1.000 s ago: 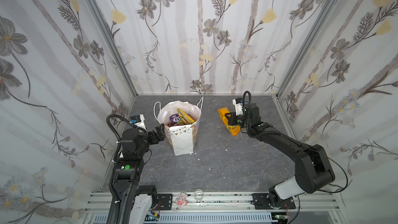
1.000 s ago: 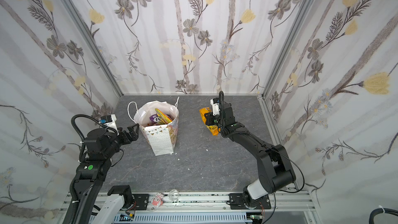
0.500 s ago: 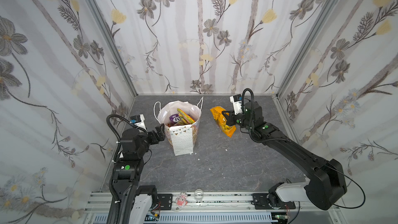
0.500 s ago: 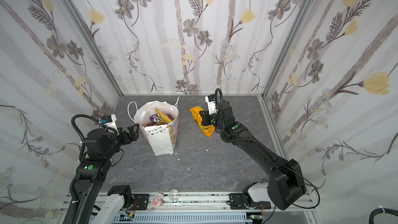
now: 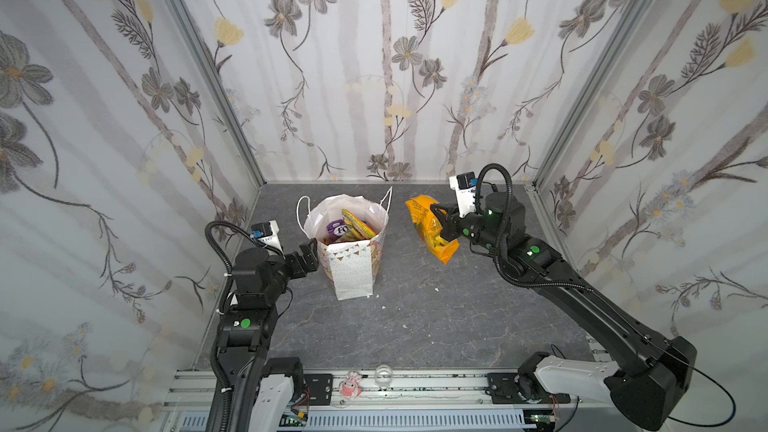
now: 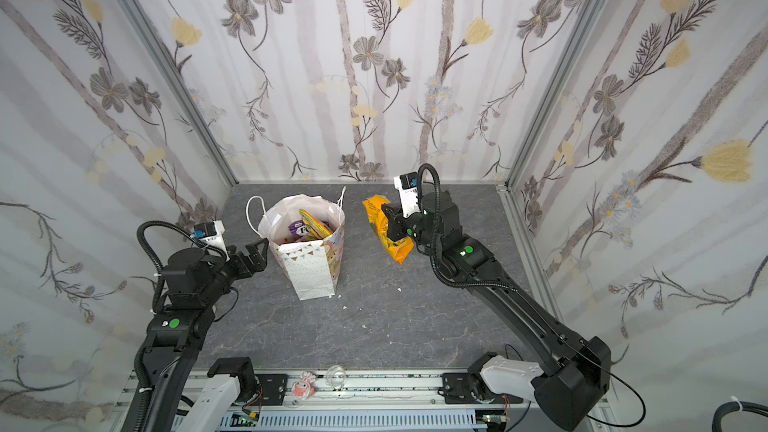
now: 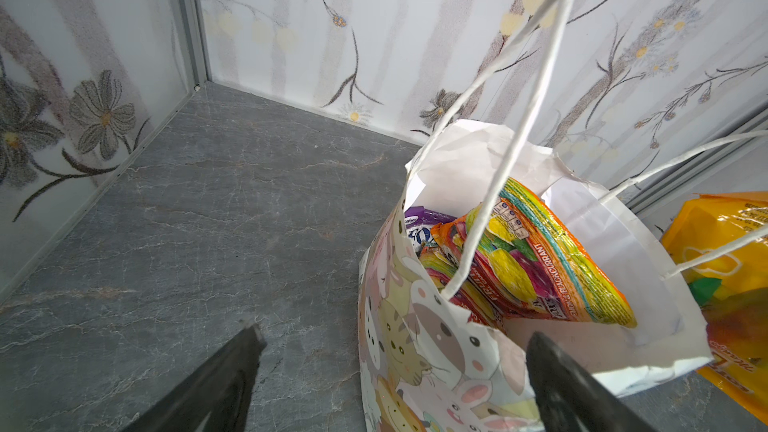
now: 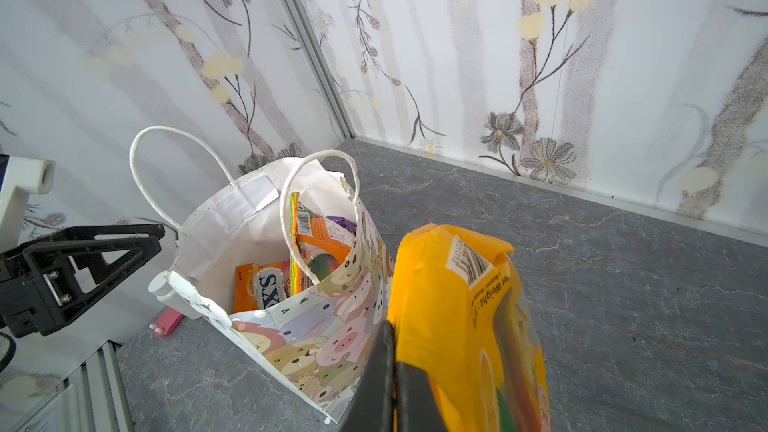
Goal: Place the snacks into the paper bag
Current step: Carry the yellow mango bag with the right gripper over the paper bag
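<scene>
The white paper bag stands upright mid-table with its mouth wide. Inside it are snacks: a purple packet, a striped orange packet and an orange "FOX'S" packet. My right gripper is shut on a puffy yellow-orange packet, held in the air just right of the bag. My left gripper is open at the bag's left rim, with nothing between its fingers.
A white pill bottle and a flat pink item lie on the grey floor to the left of the bag. Floral walls close in on three sides. A rail with a small pink figure runs along the front edge.
My right gripper has carried the yellow-orange packet leftward and upward, closer to the bag. The left arm and the bag have stayed where they were.
</scene>
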Robot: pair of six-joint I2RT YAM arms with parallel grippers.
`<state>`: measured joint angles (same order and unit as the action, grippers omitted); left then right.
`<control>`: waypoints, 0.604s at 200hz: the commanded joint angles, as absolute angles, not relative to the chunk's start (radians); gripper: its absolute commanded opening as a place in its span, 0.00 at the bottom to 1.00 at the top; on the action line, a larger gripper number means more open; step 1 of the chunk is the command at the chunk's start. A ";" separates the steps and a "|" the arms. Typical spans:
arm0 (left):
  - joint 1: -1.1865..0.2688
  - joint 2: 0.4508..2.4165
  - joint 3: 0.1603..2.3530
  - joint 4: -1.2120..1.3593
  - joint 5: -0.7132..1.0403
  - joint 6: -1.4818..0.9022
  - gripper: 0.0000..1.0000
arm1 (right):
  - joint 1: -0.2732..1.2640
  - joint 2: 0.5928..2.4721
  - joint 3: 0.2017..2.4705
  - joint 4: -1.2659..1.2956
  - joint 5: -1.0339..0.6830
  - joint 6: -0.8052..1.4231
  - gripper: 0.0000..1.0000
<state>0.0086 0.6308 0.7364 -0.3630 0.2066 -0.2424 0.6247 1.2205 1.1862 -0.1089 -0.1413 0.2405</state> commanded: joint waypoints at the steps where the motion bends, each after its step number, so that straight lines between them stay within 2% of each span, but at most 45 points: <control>1: 0.009 0.629 0.739 -0.335 0.210 -0.239 1.00 | 0.645 1.220 1.239 -0.092 -0.133 0.203 0.00; 121: 0.009 0.623 0.738 -0.334 0.212 -0.239 1.00 | 0.857 1.288 1.496 -0.215 -0.050 0.128 0.00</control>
<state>0.0082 0.6228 0.7364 -0.3630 0.2066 -0.2424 0.8227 1.2716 1.4406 -0.2565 -0.0788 0.1619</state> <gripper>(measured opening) 0.998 0.049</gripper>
